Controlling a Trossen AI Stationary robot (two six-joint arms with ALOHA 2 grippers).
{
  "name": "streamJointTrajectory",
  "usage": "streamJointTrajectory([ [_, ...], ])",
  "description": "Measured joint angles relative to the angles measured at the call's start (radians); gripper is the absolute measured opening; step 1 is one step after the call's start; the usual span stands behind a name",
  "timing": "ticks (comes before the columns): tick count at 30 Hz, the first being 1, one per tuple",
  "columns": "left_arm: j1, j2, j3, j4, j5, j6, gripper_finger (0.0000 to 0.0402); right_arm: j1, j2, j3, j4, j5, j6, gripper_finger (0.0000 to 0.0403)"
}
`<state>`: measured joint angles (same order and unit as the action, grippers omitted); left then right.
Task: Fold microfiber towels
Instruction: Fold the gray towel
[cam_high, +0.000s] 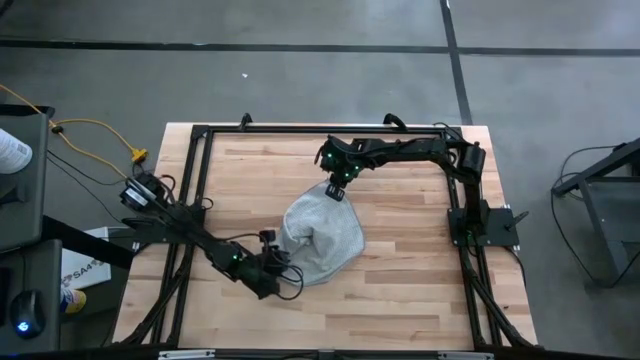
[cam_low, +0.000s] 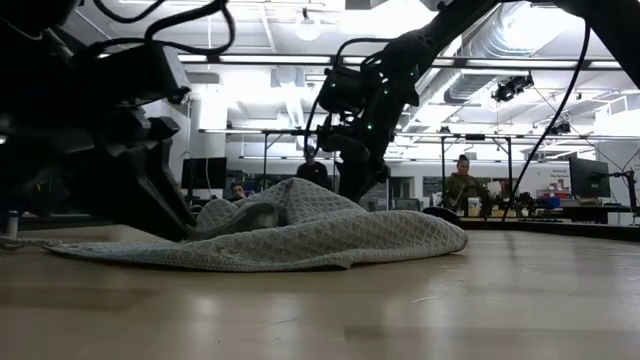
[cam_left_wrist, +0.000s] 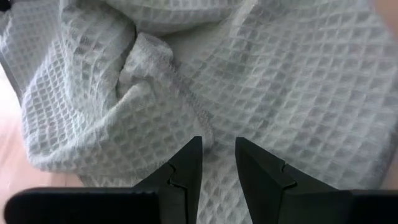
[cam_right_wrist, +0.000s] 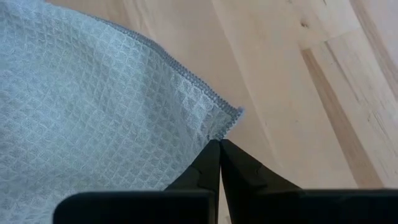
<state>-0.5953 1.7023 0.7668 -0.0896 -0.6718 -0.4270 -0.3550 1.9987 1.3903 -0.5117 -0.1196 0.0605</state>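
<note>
Towels: one microfiber towel (cam_high: 322, 240), light grey-blue with a waffle weave, lies bunched and rumpled near the middle of the desk (cam_high: 400, 270).
Arms: two dark arms, one from each side.
Left gripper (cam_left_wrist: 217, 152): at about 7 o'clock of the towel, low over its edge; the two fingers stand a little apart with cloth under the gap, and I cannot tell whether they pinch it.
Right gripper (cam_right_wrist: 219, 144): at about 12 o'clock of the towel, its fingers pressed together at one stitched corner; I cannot tell whether cloth is caught between them.
People: three persons show far in the room behind, in the low view.
Writing: on the towel, no label or print is readable.
</note>
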Motion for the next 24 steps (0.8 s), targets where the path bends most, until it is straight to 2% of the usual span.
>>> streamJointTrajectory([
  [14, 0.029, 0.034, 0.039, -0.079, -0.06, -0.039, 0.0093, 0.0, 0.0, 0.0, 0.0, -0.021, 0.0, 0.0003],
  [17, 0.048, 0.034, 0.039, -0.094, -0.022, -0.057, 0.0073, 0.0, 0.0, 0.0, -0.001, -0.021, 0.0, 0.0003],
  [22, 0.054, 0.034, 0.039, -0.094, 0.014, -0.059, 0.0012, 0.0, 0.0, 0.0, -0.001, -0.021, -0.001, 0.0003],
  [24, 0.054, 0.034, 0.039, -0.093, 0.021, -0.059, 0.0007, 0.0, 0.0, 0.0, -0.001, -0.017, -0.004, 0.0003],
])
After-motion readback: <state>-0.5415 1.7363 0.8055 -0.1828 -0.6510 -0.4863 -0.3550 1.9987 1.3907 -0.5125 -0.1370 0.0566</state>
